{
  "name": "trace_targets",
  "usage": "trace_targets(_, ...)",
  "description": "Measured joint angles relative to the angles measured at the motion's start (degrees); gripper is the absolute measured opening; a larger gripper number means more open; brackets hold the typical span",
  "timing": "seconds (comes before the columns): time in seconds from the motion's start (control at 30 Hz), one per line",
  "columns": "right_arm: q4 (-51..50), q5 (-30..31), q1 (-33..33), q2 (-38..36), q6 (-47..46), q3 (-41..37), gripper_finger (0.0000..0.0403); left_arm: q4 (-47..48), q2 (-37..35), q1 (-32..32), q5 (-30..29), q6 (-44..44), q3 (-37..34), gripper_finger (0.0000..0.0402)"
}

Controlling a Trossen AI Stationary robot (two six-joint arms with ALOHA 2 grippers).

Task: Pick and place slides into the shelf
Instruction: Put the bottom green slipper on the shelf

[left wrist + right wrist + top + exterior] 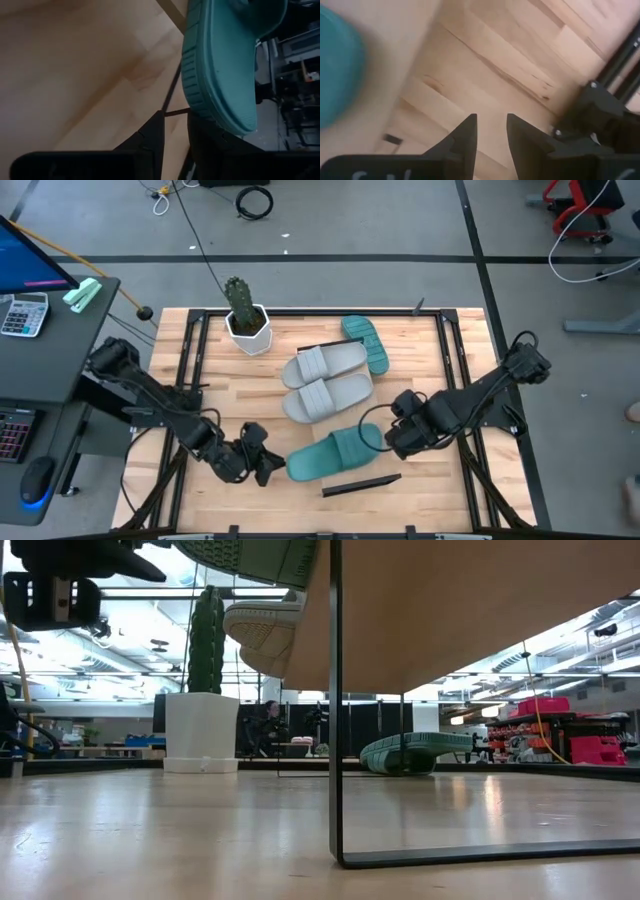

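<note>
Across the wooden table [440, 485] the shelf [480, 610] is stood, and a teal slide [335, 452] is laid on its near end. Light, springy rubber is expected, best pinched at the sole's edge. The left gripper [262, 463] is held slightly parted and empty at the heel, the right gripper [392, 438] parted too.

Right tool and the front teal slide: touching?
Apart. Right wrist view: the right tool stands open over bare wood, and that wood shows between it and the teal slide off to the side.
</note>
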State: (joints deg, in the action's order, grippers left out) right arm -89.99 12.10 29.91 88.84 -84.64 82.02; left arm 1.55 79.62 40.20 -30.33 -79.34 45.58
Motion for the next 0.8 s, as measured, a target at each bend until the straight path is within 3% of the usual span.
trace_targets(0.23,0.8,-1.3,1.4,-1.7,-3.8,-4.0,0.0112,-0.9,1.1,1.6,-0.4,-2.5,0.1,0.0091)
trace_targets(0.4,2.2,2.8,-0.1,-2.7,-3.7,-3.8,0.0112,-0.6,1.1,-0.2,-0.5,-1.4,0.2,0.0087)
trace_targets(0.8,10.3,4.6,-8.2,-3.3,5.1,-3.8,0.0109,-3.9,1.0,-6.5,4.2,0.9,0.2,0.0089)
